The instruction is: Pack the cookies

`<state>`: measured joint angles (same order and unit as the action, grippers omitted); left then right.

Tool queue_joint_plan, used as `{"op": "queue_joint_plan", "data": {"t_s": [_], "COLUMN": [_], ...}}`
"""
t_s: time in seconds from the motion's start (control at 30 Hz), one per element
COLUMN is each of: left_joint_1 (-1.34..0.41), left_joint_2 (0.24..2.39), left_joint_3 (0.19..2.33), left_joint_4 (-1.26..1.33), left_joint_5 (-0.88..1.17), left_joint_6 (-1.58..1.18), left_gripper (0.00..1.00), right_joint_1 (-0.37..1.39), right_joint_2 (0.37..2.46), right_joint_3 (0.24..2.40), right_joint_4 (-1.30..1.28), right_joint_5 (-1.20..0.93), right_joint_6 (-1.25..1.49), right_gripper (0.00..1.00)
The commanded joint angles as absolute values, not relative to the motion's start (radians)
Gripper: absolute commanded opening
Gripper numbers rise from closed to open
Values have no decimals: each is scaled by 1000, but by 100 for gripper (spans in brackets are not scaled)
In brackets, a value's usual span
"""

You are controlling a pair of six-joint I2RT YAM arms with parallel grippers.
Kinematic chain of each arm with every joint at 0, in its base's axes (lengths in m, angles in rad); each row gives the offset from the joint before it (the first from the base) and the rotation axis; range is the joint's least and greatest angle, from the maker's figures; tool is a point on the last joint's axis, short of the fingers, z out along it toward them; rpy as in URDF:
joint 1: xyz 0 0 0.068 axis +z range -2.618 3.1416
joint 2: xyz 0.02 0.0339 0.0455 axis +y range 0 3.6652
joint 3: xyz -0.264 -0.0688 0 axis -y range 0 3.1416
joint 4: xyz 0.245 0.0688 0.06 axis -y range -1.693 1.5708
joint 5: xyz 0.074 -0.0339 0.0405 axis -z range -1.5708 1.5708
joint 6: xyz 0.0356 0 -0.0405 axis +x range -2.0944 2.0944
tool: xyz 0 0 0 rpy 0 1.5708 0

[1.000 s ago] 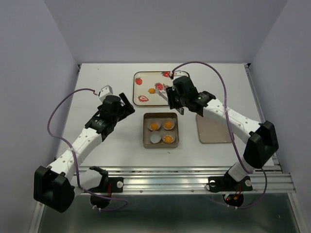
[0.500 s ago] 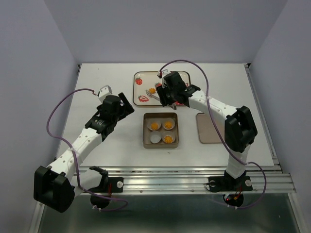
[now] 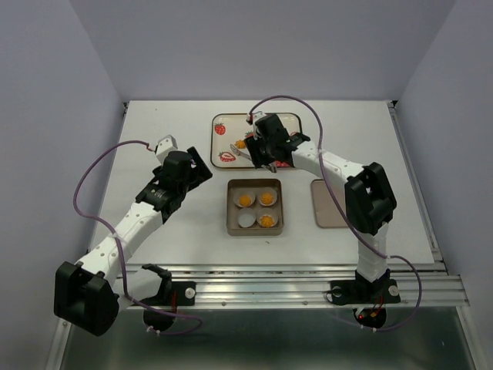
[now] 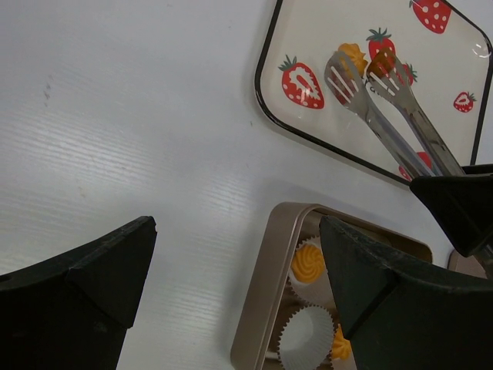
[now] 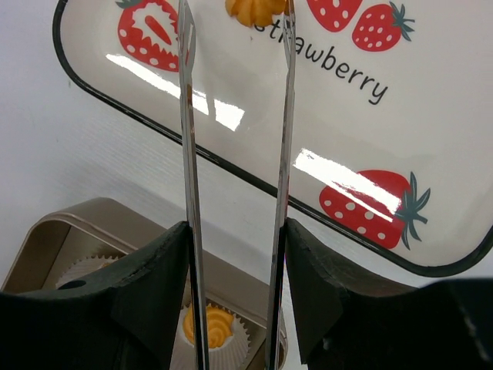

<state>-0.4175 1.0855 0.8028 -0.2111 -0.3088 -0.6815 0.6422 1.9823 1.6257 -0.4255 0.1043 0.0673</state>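
Observation:
The square metal tin (image 3: 254,229) holds four white paper cups. Three carry orange-yellow cookies (image 3: 245,200); the near-left cup (image 3: 246,220) is empty. A fourth cookie (image 3: 241,143) lies on the strawberry tray (image 3: 231,119). My right gripper (image 3: 266,154) is shut on metal tongs (image 5: 187,154), whose tips stand on either side of that cookie (image 5: 256,9). My left gripper (image 3: 202,168) is open and empty, above the table left of the tin. In the left wrist view it (image 4: 239,308) shows the tin's rim (image 4: 269,262), the tongs (image 4: 385,116) and the tray cookie (image 4: 353,55).
The tin's flat lid (image 3: 337,204) lies right of the tin. The tray sits at the back middle, just beyond the tin. The right arm's purple cable (image 3: 308,104) arcs over the back of the table. Walls close in on three sides.
My right gripper has swung left and back over the tray, bringing the tong tips to the cookie there. The left arm has not moved.

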Motion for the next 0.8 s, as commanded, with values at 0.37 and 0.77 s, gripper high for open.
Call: {"op": "queue_joint_plan", "data": {"t_s": [0.37, 0.77], "left_joint_1": [-411, -402], "left_joint_2": [1108, 1135], "left_joint_3": [851, 868], "left_joint_4": [-189, -179], "left_joint_5": [-334, -341], "left_joint_6": [-678, -680], "left_gripper": [99, 99], "right_joint_1": [592, 592], "right_joint_2": [2037, 2066], "right_joint_3": [1726, 1752], "right_joint_4": [-391, -414], "right_joint_5": [52, 14], "right_joint_6": [61, 41], "right_gripper": [57, 54]}}
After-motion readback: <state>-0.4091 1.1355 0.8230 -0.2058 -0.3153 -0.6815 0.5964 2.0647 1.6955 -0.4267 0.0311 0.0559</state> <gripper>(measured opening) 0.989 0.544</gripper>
